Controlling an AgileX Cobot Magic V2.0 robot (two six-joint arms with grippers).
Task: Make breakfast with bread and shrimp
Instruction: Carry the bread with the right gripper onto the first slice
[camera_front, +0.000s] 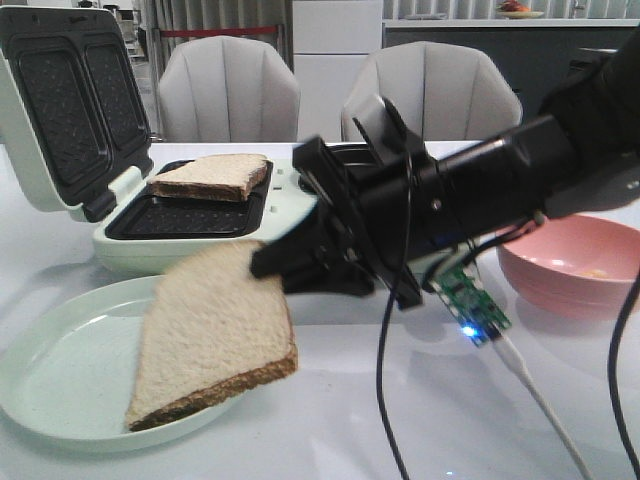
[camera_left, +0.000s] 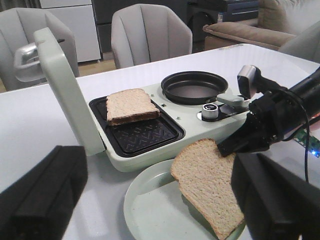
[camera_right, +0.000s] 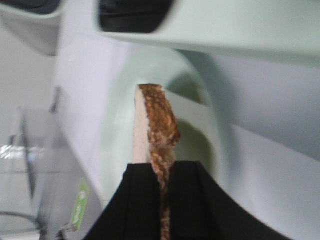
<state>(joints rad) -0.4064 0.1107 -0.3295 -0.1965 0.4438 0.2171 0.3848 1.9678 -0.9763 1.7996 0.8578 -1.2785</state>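
The right pincer (camera_front: 268, 262) pinches one bread slice (camera_front: 215, 335) by its upper edge; the slice hangs tilted, its lower corner over the green plate (camera_front: 60, 375). The second slice (camera_front: 212, 176) lies on the sandwich maker (camera_front: 200, 245). The left pincer (camera_left: 150, 210) is spread wide.

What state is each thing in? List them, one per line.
Sandwich maker: lid open.
Bread in maker: lying flat on the far grill plate.
Second bread: gripped at one edge by the right hand, tilted over the plate.
Left hand: open, holding nothing.
Frying pan: empty.
Pink bowl: upright, something small and pale inside.
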